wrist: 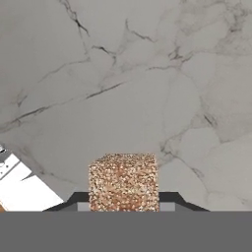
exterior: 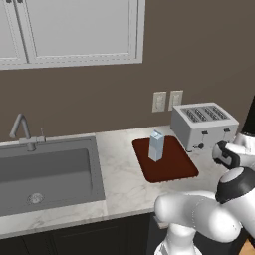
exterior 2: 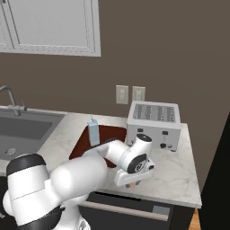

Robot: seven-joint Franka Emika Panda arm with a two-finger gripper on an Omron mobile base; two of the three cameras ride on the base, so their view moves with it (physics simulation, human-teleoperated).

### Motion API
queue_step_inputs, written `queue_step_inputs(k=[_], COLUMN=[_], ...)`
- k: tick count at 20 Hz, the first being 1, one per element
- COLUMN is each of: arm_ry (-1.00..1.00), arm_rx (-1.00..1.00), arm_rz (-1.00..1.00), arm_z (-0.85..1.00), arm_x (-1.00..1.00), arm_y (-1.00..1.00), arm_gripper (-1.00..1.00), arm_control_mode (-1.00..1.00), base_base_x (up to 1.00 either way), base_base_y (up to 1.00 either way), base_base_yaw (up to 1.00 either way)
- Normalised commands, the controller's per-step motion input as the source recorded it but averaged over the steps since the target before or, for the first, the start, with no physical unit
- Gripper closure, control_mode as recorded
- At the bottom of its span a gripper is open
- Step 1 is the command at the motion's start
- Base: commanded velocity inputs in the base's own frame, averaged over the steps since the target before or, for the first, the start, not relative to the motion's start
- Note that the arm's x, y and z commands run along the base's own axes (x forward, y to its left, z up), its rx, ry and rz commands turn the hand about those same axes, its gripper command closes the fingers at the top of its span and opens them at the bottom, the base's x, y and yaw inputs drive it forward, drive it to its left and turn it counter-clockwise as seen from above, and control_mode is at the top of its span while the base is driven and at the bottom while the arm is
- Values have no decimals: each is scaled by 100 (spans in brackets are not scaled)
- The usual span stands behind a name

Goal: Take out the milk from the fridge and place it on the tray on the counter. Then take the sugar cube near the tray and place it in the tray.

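Note:
The milk (exterior: 156, 146) (exterior 2: 93, 132), a small pale grey-blue carton, stands upright on the dark red-brown tray (exterior: 174, 167) (exterior 2: 115, 134) on the marbled counter (exterior: 122, 172) (exterior 2: 179, 168). My gripper (wrist: 123, 199) (exterior 2: 131, 183) points down at the counter in front of the toaster, to the right of the tray. Its jaws are shut on the sugar cube (wrist: 123, 178), a speckled beige cube sitting between the two dark finger tips just above the stone. The fridge is out of view.
A silver toaster (exterior: 204, 124) (exterior 2: 154, 120) stands right of the tray against the brown wall. An inset grey sink (exterior: 45, 174) (exterior 2: 22, 128) with a tap lies to the left. The counter's front edge runs just below the gripper.

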Motion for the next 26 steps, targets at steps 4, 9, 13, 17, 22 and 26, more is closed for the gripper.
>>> queue_step_inputs(k=[4,9,13,17,22,26], arm_ry=[-1,-1,-17,-22,-1,3], arm_rx=[0,0,-4,-10,-12,-9], arm_rz=[0,0,0,-6,-5,-6], arm_z=[44,97,62,16,6,3], arm_x=[-49,-34,-4,26,61,57], arm_y=[18,47,90,94,65,15], arm_gripper=[100,100,100,100,100,100], arm_control_mode=[-100,-100,-100,-100,-100,-100], base_base_x=[0,0,0,0,0,0], base_base_y=[0,0,0,0,0,0], base_base_yaw=[0,0,0,0,0,0])
